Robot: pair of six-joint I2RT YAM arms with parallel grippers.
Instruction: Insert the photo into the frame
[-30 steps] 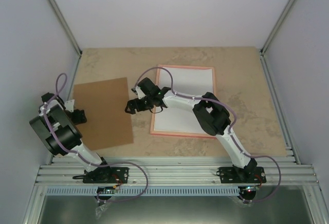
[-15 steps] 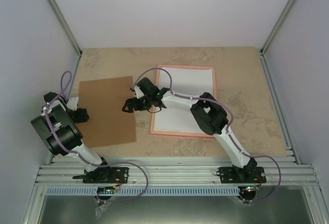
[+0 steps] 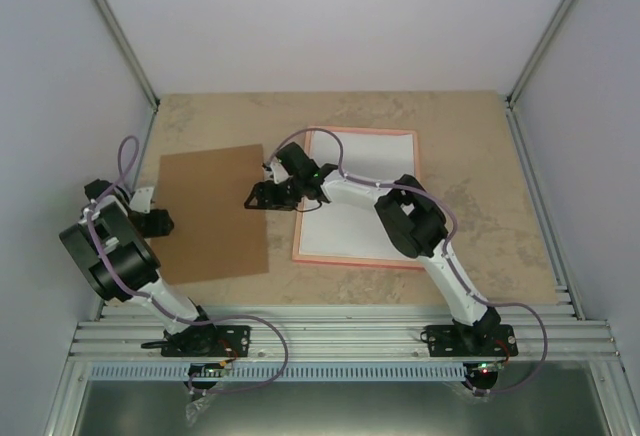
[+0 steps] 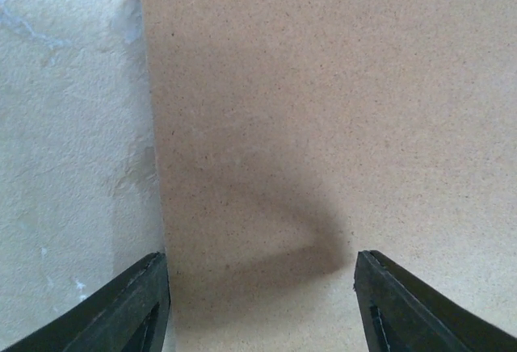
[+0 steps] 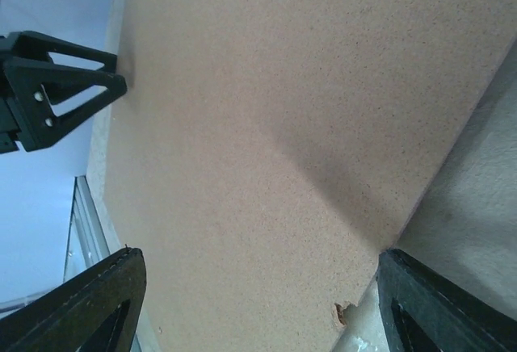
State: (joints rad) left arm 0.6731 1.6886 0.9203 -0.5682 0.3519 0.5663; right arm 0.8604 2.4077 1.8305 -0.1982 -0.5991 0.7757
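The pink frame (image 3: 354,261) lies flat right of the table's centre, and a white sheet (image 3: 365,191) fills it. No dark landscape print shows in any view. The plain brown board (image 3: 212,211) lies left of the frame. My left gripper (image 3: 158,222) is open at the board's left edge, its jaws wide over the edge in the left wrist view (image 4: 260,267). My right gripper (image 3: 256,199) is open at the board's right edge, between board and frame. In the right wrist view (image 5: 258,263) its jaws span the board's edge.
The board's right edge has a small chip (image 5: 341,313). The left gripper's black fingers (image 5: 56,85) show across the board in the right wrist view. Metal rails (image 3: 340,336) run along the near edge and white walls close in the marbled table (image 3: 480,156).
The brown board has slid right toward the frame and turned slightly. The left gripper followed its left edge; the right gripper shifted slightly up and right.
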